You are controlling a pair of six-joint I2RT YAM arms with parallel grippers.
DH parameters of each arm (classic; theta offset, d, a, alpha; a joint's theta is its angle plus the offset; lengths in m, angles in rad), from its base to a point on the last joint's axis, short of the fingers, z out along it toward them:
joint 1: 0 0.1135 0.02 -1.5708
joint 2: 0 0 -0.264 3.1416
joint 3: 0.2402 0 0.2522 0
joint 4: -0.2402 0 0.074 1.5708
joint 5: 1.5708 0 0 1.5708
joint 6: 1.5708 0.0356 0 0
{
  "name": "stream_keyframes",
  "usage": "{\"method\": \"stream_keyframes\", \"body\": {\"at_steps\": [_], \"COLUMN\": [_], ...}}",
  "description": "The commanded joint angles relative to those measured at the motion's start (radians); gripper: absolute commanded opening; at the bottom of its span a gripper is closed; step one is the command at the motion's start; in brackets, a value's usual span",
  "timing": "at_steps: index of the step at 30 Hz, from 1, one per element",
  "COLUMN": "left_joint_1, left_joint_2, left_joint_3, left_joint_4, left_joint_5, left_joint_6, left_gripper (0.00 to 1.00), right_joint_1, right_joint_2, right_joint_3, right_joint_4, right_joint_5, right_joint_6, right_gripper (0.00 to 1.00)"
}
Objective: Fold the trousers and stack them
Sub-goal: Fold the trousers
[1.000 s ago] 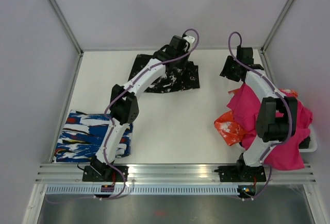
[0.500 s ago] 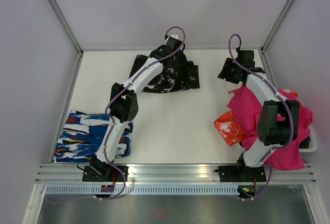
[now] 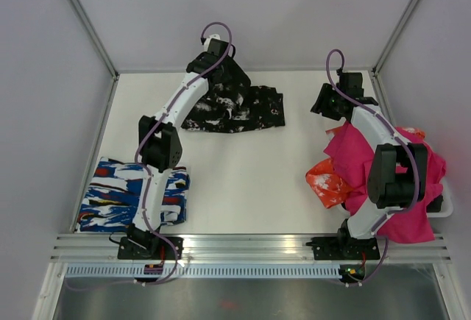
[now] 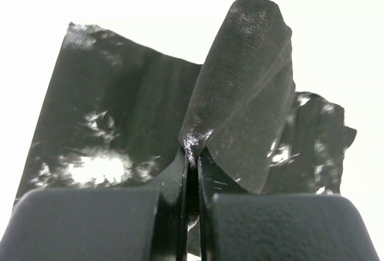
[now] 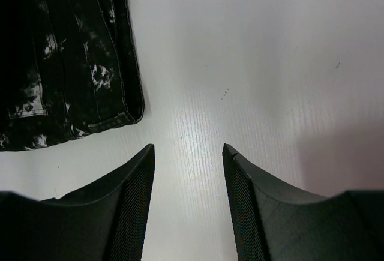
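Observation:
The trousers (image 3: 237, 108), black with white splatter, lie at the back middle of the table. One end of them is lifted toward the back left. My left gripper (image 3: 210, 66) is shut on that lifted end; in the left wrist view a pinched fold of the trousers (image 4: 240, 111) rises from between the closed fingers of the left gripper (image 4: 193, 156). My right gripper (image 3: 325, 107) hovers open over bare table to the right of the trousers, nothing between its fingers. In the right wrist view the right gripper (image 5: 188, 148) faces the table, with the hem of the trousers (image 5: 72, 57) at upper left.
A folded blue-white-red garment (image 3: 125, 193) lies at the front left. A magenta cloth (image 3: 394, 180) and an orange-red cloth (image 3: 325, 182) are heaped on a white tray (image 3: 440, 204) at the right. Walls enclose the table on three sides.
My left gripper has swung to the left and back, dragging the held end of the trousers with it, but the cloth spreads about as wide as before. The right arm has barely moved.

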Motion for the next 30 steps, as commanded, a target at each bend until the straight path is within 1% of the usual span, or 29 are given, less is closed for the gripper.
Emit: {"method": "stream_keyframes", "body": {"at_steps": [1, 5, 6, 10, 11, 12, 13, 14, 15, 16, 18, 19, 20, 21, 22, 23, 24, 25, 26, 27, 28, 30], "left_joint_1": [-0.031, -0.095, -0.126, -0.177, -0.18, -0.18, -0.177, -0.174, -0.163, -0.152, -0.091, -0.06, -0.03, 0.031, 0.059, 0.082, 0.133, 0.159, 0.184, 0.231, 0.251, 0.3], "left_joint_2": [-0.044, 0.0, 0.011, 0.074, 0.076, 0.073, 0.056, 0.042, 0.025, -0.025, -0.094, -0.166, -0.203, -0.241, -0.28, -0.342, -0.367, -0.387, -0.416, -0.43, -0.443, -0.485], "left_joint_3": [0.015, 0.017, 0.02, 0.081, 0.08, 0.075, 0.066, 0.066, 0.062, 0.033, -0.032, -0.11, -0.156, -0.205, -0.309, -0.355, -0.394, -0.467, -0.5, -0.526, -0.585, -0.648], "left_joint_4": [0.08, 0.157, 0.169, 0.22, 0.231, 0.241, 0.251, 0.243, 0.239, 0.235, 0.252, 0.261, 0.293, 0.315, 0.335, 0.347, 0.347, 0.344, 0.337, 0.326, 0.323, 0.326], "left_joint_5": [0.016, 0.096, 0.105, 0.178, 0.224, 0.249, 0.269, 0.278, 0.277, 0.272, 0.297, 0.323, 0.393, 0.422, 0.442, 0.447, 0.441, 0.438, 0.459, 0.473, 0.482, 0.505], "left_joint_6": [-0.064, -0.068, -0.069, -0.072, -0.078, -0.083, -0.089, -0.081, -0.072, -0.054, -0.058, -0.093, -0.11, -0.123, -0.127, -0.118, -0.112, -0.103, -0.097, -0.079, -0.065, -0.042], "left_gripper": [0.02, 0.02, 0.02, 0.02, 0.13, 0.26, 0.49, 0.9, 0.94, 0.95, 0.96, 0.96, 0.96, 0.96, 0.96, 0.96, 0.96, 0.96, 0.94, 0.93, 0.91, 0.89], "right_joint_1": [0.001, 0.001, 0.001, 0.001, 0.001, 0.001, 0.0, 0.001, 0.001, 0.001, 0.001, 0.001, 0.003, 0.012, 0.023, 0.035, 0.069, 0.087, 0.104, 0.142, 0.165, 0.222], "right_joint_2": [-0.031, -0.031, -0.029, -0.026, -0.025, -0.025, -0.026, -0.025, -0.025, -0.022, -0.009, -0.003, 0.015, 0.026, 0.035, 0.058, 0.07, 0.084, 0.121, 0.145, 0.168, 0.241], "right_joint_3": [0.016, 0.016, 0.017, 0.036, 0.042, 0.045, 0.048, 0.051, 0.056, 0.059, 0.074, 0.088, 0.097, 0.105, 0.129, 0.146, 0.16, 0.199, 0.224, 0.249, 0.307, 0.358], "right_joint_4": [0.023, 0.017, 0.015, -0.005, -0.006, -0.008, -0.006, -0.006, -0.005, -0.002, 0.009, 0.02, 0.024, 0.029, 0.037, 0.037, 0.038, 0.038, 0.038, 0.032, 0.02, -0.005], "right_joint_5": [-0.009, -0.002, -0.002, 0.02, 0.02, 0.02, 0.014, 0.008, -0.017, -0.029, -0.084, -0.106, -0.124, -0.14, -0.161, -0.161, -0.158, -0.163, -0.173, -0.187, -0.192, -0.158], "right_joint_6": [-0.001, -0.006, -0.006, -0.015, -0.018, -0.018, -0.021, -0.027, -0.03, -0.03, -0.029, -0.026, -0.009, -0.001, 0.002, 0.003, -0.001, 0.0, 0.002, 0.012, 0.02, 0.035], "right_gripper": [0.56, 0.56, 0.56, 0.56, 0.56, 0.57, 0.56, 0.57, 0.57, 0.57, 0.63, 0.63, 0.64, 0.66, 0.67, 0.68, 0.71, 0.72, 0.72, 0.72, 0.72, 0.73]}}
